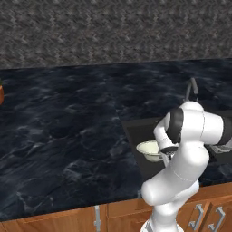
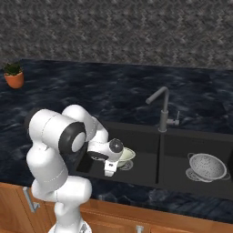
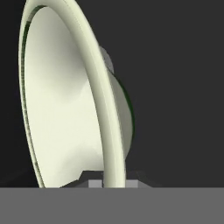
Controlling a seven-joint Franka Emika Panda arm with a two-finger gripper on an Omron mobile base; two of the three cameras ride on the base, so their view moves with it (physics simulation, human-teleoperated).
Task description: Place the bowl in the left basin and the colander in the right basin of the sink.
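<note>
The cream bowl (image 1: 147,148) (image 2: 128,154) (image 3: 65,109) is low inside the left basin (image 2: 141,136) (image 1: 136,131) of the black sink, over its drain. My gripper (image 2: 110,171) (image 1: 166,157) (image 3: 111,183) is shut on the bowl's near rim, which runs between the fingertips in the hand view. I cannot tell whether the bowl touches the basin floor. The silver colander (image 2: 207,166) sits in the right basin (image 2: 195,144), beyond the divider. The grey faucet (image 2: 163,109) (image 1: 191,89) rises behind the sink.
Dark marble counter (image 1: 68,127) stretches wide to the left of the sink. A potted plant (image 2: 14,76) (image 1: 1,93) stands at the far left. Wooden cabinet fronts with metal handles (image 1: 198,216) run below the counter edge.
</note>
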